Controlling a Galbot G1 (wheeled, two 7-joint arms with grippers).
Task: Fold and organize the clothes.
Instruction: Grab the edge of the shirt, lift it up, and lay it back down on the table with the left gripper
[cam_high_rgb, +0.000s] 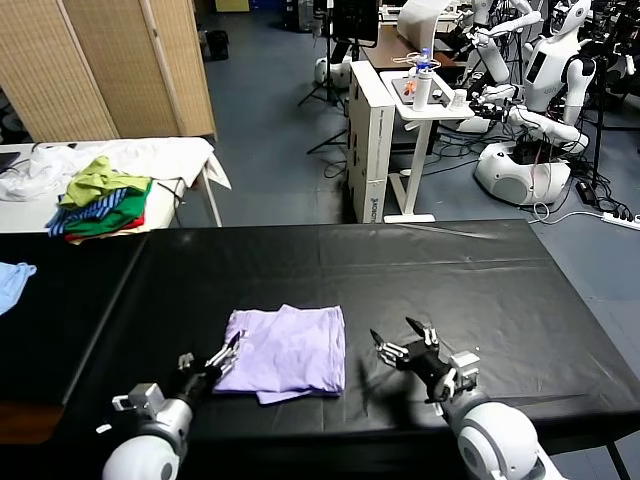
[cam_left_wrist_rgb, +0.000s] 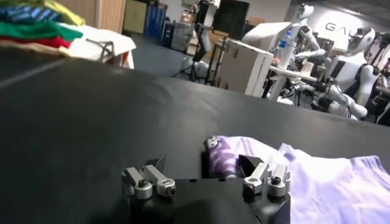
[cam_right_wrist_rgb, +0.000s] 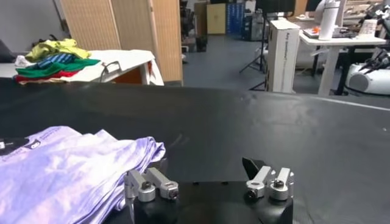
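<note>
Left end effector (cam_high_rgb: 222, 357) spread at T-shirt's (cam_high_rgb: 290, 350) edge

One lavender T-shirt (cam_high_rgb: 287, 352) lies folded on one black table (cam_high_rgb: 500, 300). Two grippers, left (cam_high_rgb: 222, 358) and right (cam_high_rgb: 405, 343), both with fingers spread. One pile of garments (cam_high_rgb: 100, 200) sits on one white table (cam_high_rgb: 170, 160). One blue cloth (cam_high_rgb: 12, 280). One folding screen (cam_high_rgb: 110, 60) stands behind.
</note>
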